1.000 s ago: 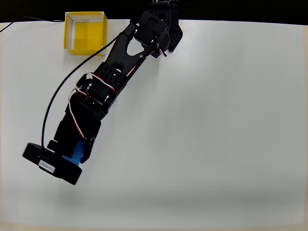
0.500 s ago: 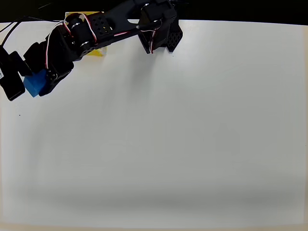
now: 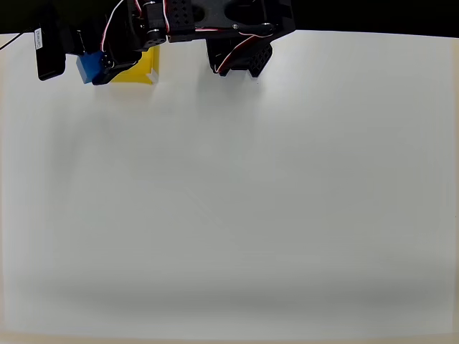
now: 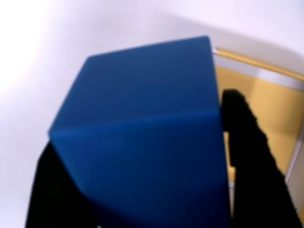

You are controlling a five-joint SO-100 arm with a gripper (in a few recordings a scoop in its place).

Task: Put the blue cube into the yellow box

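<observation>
In the overhead view my gripper (image 3: 92, 66) is at the top left of the table, shut on the blue cube (image 3: 89, 66), which is lifted off the surface. The yellow box (image 3: 142, 69) sits just right of the cube, mostly hidden under the black arm, with only its front wall and corner showing. In the wrist view the blue cube (image 4: 142, 133) looms large between the two black fingers (image 4: 251, 156), and part of the yellow box (image 4: 266, 99) with its pale wall lies to the right.
The arm's black base (image 3: 240, 54) stands at the table's far edge, right of the box. The white table (image 3: 251, 201) stretches open below and to the right.
The arm swung from the lower left up to the far left edge, carrying the cube. Now the cube is lower and closer to the box's left side.
</observation>
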